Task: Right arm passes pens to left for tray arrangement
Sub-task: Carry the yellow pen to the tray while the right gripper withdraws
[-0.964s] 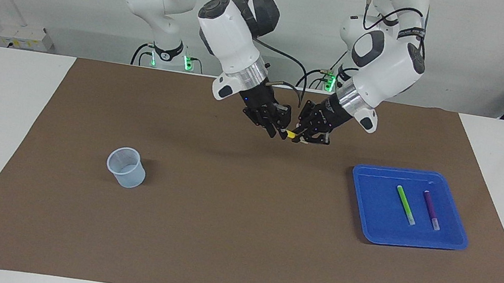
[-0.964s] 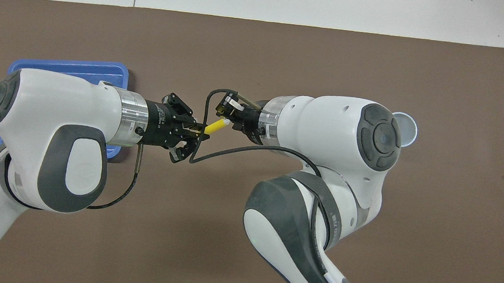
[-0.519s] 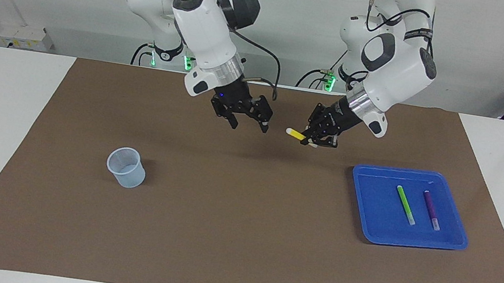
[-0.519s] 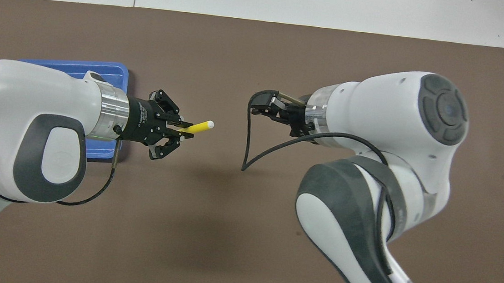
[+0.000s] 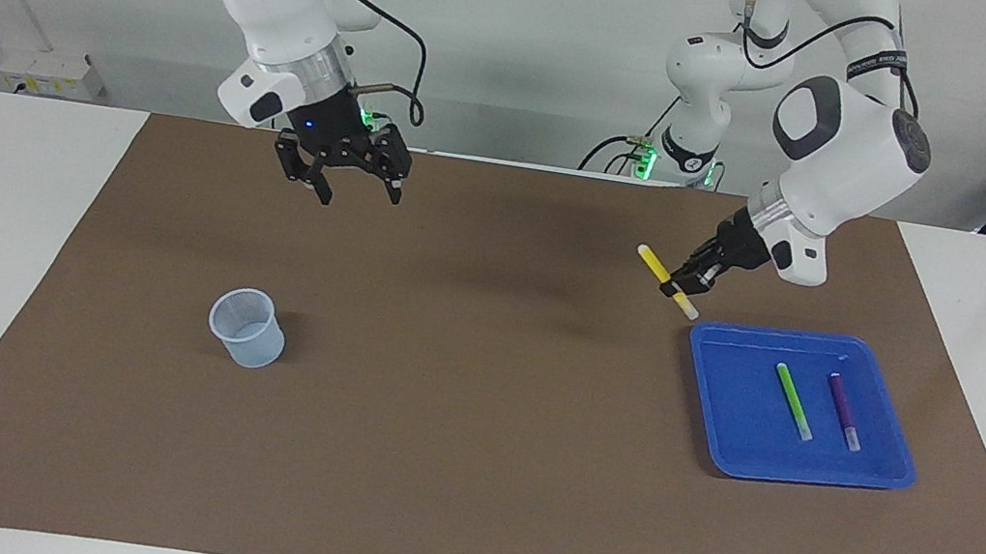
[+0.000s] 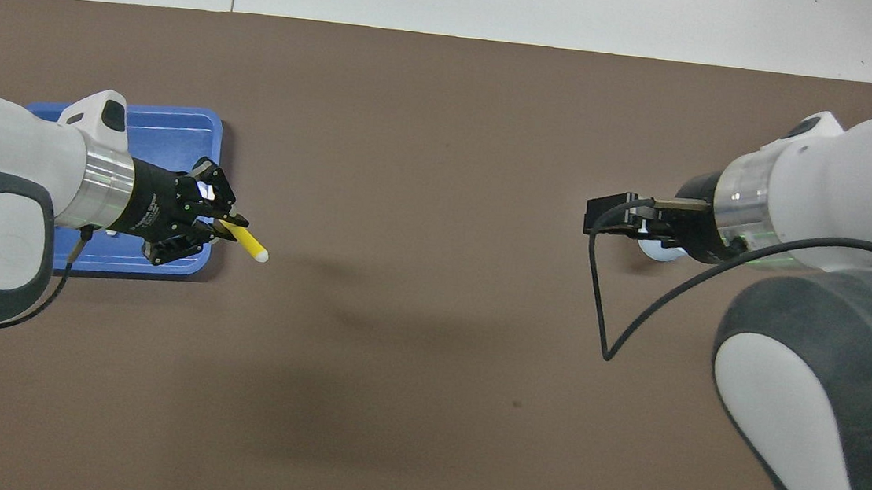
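The left gripper (image 5: 680, 290) hangs in the air just off the corner of the blue tray (image 5: 873, 481) that lies nearest the robots and the table's middle, its jaws clamped tight on the yellow pen (image 5: 666, 281). The pen sits crosswise in the grip, tilted, with one whitish end sticking out past the fingertips toward the right arm's end of the table and the other end poking out below, close above the tray's rim. Inside the tray, on the side of the jaws away from the robots, the green pen (image 5: 793, 400) and the purple pen (image 5: 843, 411) lie side by side, near each other but apart, roughly parallel. The right gripper (image 5: 351, 191) is raised over the brown mat (image 5: 464, 468) at its own end of the table, its jaws spread wide with nothing between them and its blue light showing. A small translucent cup (image 5: 248, 328) stands upright on the mat beneath and somewhat farther from the robots than those open jaws.
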